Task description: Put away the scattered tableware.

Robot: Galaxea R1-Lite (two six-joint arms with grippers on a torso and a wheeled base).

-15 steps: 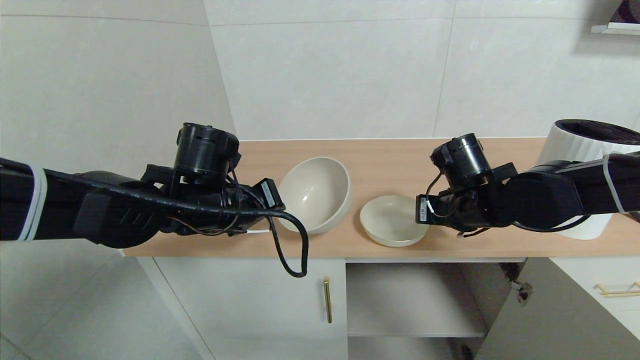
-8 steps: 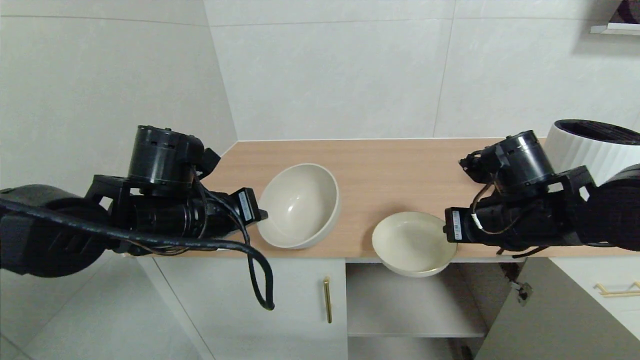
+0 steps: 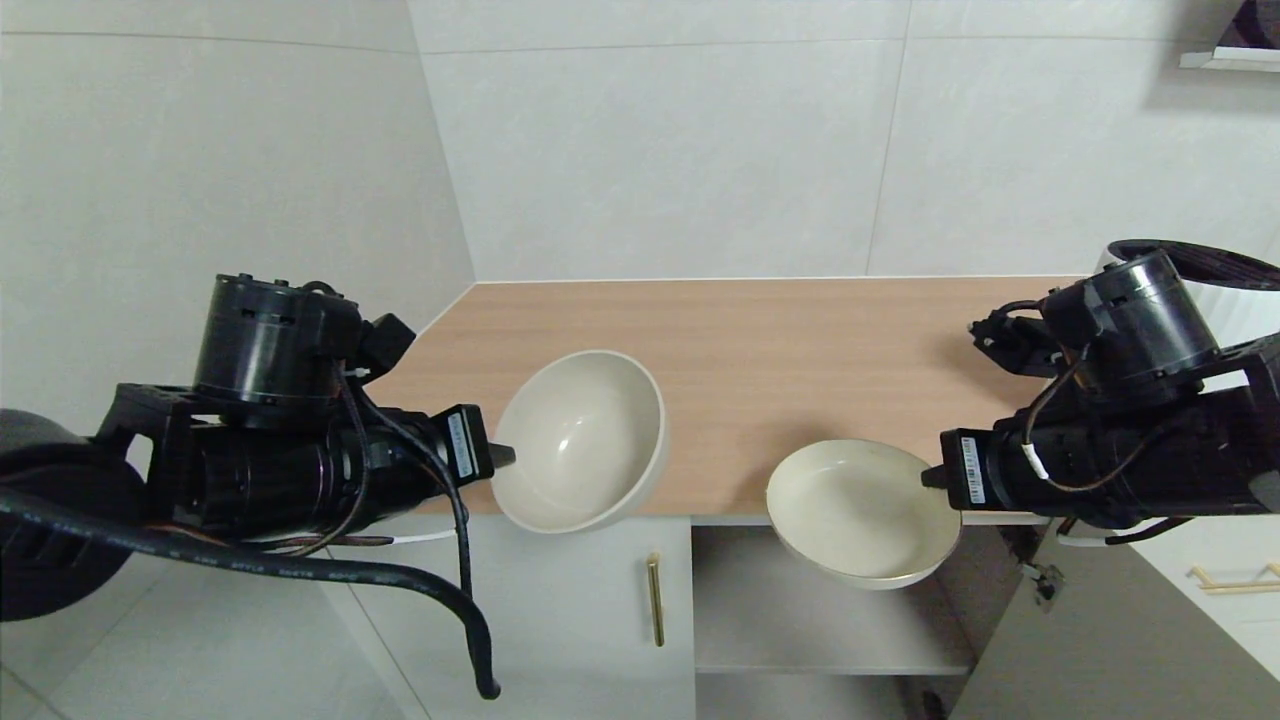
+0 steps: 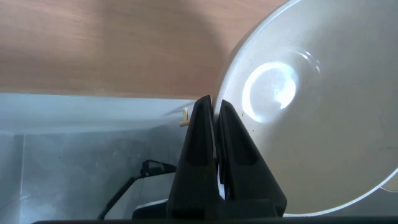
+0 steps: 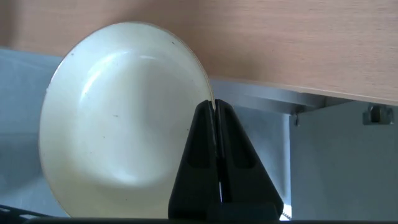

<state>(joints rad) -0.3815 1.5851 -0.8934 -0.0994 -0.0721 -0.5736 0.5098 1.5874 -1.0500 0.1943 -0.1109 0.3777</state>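
Note:
My left gripper [image 3: 503, 456] is shut on the rim of a large deep cream bowl [image 3: 582, 440], holding it tilted above the front edge of the wooden counter [image 3: 760, 340]. In the left wrist view the fingers [image 4: 205, 124] pinch the large bowl's [image 4: 317, 112] rim. My right gripper [image 3: 932, 477] is shut on the rim of a smaller shallow cream bowl [image 3: 858, 512], which hangs past the counter's front edge over the open cabinet. The right wrist view shows the small bowl [image 5: 124, 118] clamped at its edge by the right gripper [image 5: 215, 107].
A white ribbed container [image 3: 1200, 270] with a dark opening stands at the counter's right end. Below the counter are a closed door with a brass handle [image 3: 653, 598], an open cabinet shelf [image 3: 830, 600], and an opened door [image 3: 1100, 640] at the right. Tiled walls close in behind and at left.
Both arms have pulled back toward me, drawing the bowls to the counter's front edge. The large bowl moved left and forward; the small bowl moved right, past the counter's edge.

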